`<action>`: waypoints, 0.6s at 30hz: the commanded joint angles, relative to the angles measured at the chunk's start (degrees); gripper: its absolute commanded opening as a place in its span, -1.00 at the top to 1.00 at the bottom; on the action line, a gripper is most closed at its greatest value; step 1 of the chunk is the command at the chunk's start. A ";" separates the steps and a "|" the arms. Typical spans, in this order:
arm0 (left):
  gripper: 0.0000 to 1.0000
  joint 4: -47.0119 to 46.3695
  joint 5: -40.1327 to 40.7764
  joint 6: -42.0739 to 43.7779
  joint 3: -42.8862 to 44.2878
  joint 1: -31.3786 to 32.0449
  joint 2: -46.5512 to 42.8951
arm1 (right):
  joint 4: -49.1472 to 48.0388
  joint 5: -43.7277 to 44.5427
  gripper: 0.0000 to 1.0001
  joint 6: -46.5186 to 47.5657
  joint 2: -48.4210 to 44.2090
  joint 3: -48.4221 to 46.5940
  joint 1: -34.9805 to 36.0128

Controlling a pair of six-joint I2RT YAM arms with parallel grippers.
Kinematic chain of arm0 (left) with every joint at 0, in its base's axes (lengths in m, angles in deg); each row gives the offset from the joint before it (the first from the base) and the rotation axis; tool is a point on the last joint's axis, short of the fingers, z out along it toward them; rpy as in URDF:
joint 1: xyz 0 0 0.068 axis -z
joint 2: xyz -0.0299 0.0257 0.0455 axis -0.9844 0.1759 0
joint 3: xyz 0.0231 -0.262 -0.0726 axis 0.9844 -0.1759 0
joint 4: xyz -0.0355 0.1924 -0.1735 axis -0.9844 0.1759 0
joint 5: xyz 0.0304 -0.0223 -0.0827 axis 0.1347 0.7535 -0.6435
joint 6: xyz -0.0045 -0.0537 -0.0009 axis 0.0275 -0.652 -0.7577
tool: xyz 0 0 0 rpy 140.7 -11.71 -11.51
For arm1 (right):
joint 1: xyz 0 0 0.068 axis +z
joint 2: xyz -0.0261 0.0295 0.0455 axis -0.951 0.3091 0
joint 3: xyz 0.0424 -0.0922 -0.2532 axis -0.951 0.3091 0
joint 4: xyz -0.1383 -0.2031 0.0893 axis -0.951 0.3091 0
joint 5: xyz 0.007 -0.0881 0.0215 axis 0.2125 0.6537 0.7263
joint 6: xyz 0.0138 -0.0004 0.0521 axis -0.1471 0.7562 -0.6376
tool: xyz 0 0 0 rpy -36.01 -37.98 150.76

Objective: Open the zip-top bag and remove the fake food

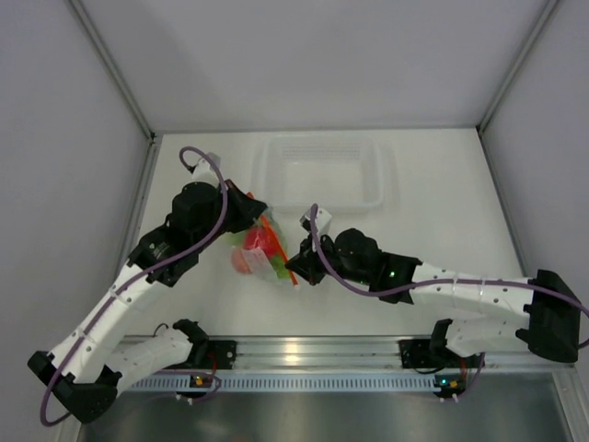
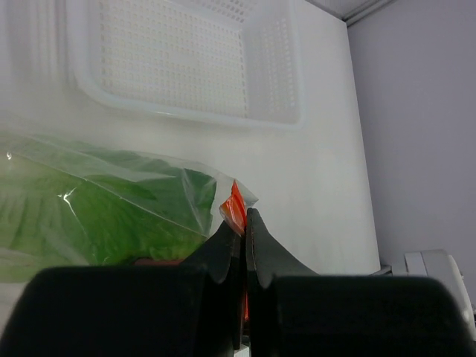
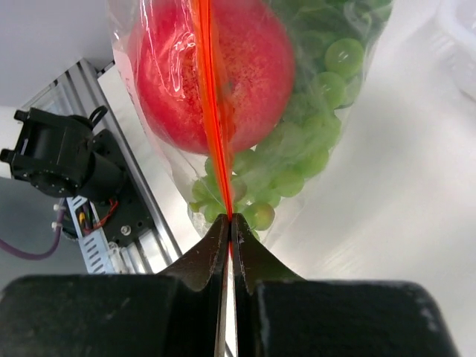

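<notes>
A small clear crinkly zip-top bag [image 1: 260, 249] with an orange-red zip strip [image 3: 209, 104] is held between two robot grippers over the white table [image 1: 442, 212], just near of a rigid clear rectangular tray [image 1: 379, 175]. The left gripper [image 2: 244, 220] is pressed together on the far end of the strip. The right gripper [image 3: 229, 223] is pinched on its near end. Through the plastic, a pinkish-red round fruit [image 3: 223, 67], a green grape bunch [image 3: 312, 126] and green leafy lettuce [image 2: 97, 216] are seen, all inside the bag. The seal appears closed, so the opening is judged barely begun. To do it well, one lip of the mouth should be taken by each gripper. The lips should then be drawn apart across the strip, not along it, slowly enough that the thin plastic is neither lost nor torn.
</notes>
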 commanded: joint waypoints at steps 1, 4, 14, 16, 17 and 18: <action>1.00 -4.66 1.82 -0.46 0.64 0.05 -2.19 | -2.09 4.89 1.00 2.25 -3.68 -2.28 1.02; 1.00 -4.74 2.61 0.33 0.37 0.05 -1.93 | 0.98 6.29 1.00 3.48 -4.83 -3.24 1.02; -0.07 -4.75 5.52 0.34 -3.67 0.05 -2.54 | 12.65 8.93 1.00 9.72 -5.80 -7.02 0.93; -0.42 -4.66 5.43 0.51 -4.02 0.05 -2.28 | 15.39 9.46 1.00 10.25 -4.04 -8.86 0.75; -0.50 -4.74 5.34 0.69 -4.11 0.05 -2.36 | 17.23 9.55 1.00 10.43 -3.43 -9.74 0.58; -0.65 -4.75 5.25 1.73 -4.20 0.05 -2.28 | 18.12 9.64 1.00 10.60 -2.47 -10.09 0.40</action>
